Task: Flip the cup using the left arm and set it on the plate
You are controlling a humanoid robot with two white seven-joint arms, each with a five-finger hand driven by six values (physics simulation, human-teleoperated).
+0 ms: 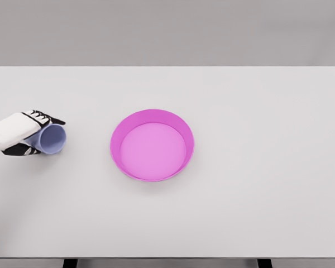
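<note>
The left hand (29, 133) is reaching in from nine o'clock, its fingers (44, 118) wrapping around a pale blue cup (51, 139) lying sideways, mouth facing three o'clock. The pink plate (152, 118) is sitting mid-desk (257, 167), well apart from the cup.

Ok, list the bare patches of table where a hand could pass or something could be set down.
Free: everything right of the pink plate to the table edge, the strip behind it, the band in front. The gap between the plate and the cup is bare too. Crowded only at far left, where the left hand grips the cup.
</note>
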